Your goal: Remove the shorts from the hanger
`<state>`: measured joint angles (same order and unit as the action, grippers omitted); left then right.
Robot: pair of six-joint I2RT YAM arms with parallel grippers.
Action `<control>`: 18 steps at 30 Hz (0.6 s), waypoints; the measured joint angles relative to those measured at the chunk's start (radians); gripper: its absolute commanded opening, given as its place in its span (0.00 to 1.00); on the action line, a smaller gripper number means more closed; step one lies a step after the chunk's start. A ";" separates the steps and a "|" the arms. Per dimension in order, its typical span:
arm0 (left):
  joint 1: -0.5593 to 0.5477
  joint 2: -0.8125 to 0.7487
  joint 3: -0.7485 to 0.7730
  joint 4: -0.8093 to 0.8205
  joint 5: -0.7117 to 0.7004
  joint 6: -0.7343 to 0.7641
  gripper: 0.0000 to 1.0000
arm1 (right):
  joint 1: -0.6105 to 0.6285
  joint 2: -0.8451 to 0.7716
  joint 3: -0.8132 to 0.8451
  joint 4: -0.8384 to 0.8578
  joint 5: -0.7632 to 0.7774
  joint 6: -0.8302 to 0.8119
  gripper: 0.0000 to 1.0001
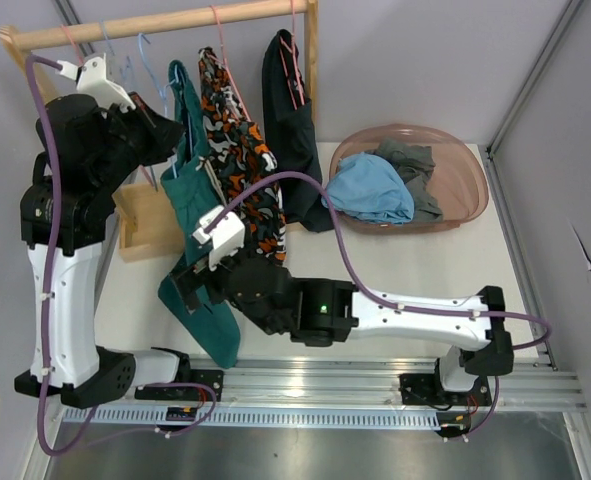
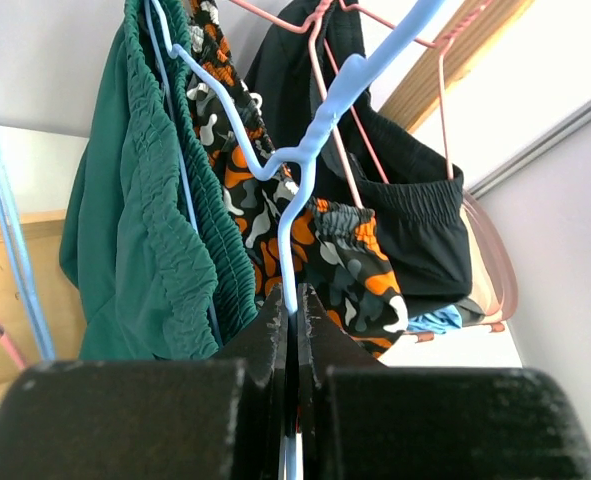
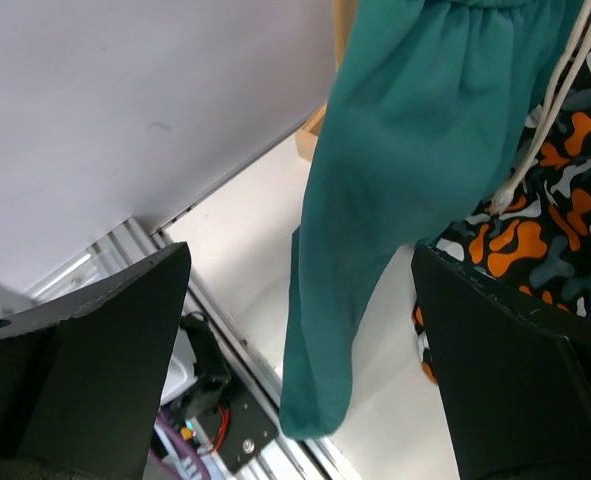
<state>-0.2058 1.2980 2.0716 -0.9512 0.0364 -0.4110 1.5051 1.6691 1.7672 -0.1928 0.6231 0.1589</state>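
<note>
Hanging below the rail [image 1: 165,22], the teal shorts [image 3: 395,180] are straddled by the spread fingers of the right gripper [image 3: 300,320], while a blue hanger [image 2: 320,130] is clamped by the left gripper [image 2: 295,315]. If a shallow pinch is taken, the cloth may slip free, or the patterned shorts [image 1: 240,150] next along the rail may be caught.

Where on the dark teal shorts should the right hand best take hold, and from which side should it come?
Take the free lower leg of the dark teal shorts, coming from the near side with the right hand open around it. That leg hangs loose, clear of the patterned shorts; the bunched waistband is crowded beside the light blue hanger pinched by the left hand.
</note>
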 measured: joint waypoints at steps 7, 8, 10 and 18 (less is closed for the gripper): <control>0.000 -0.063 -0.018 -0.003 0.018 0.001 0.00 | -0.024 0.086 0.040 0.061 0.061 -0.013 0.83; 0.000 -0.070 -0.018 -0.005 0.020 0.001 0.00 | -0.028 0.093 0.039 0.067 0.069 -0.014 0.78; 0.000 -0.082 -0.018 -0.008 0.025 0.000 0.00 | -0.037 0.099 0.019 0.089 0.080 -0.013 0.35; -0.001 -0.098 -0.032 -0.056 0.027 0.011 0.00 | -0.005 0.086 -0.138 0.192 0.100 0.058 0.00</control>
<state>-0.2070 1.2003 2.0399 -1.0077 0.0631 -0.4000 1.4998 1.7554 1.6295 -0.0013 0.7231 0.2165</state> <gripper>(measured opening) 0.026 0.033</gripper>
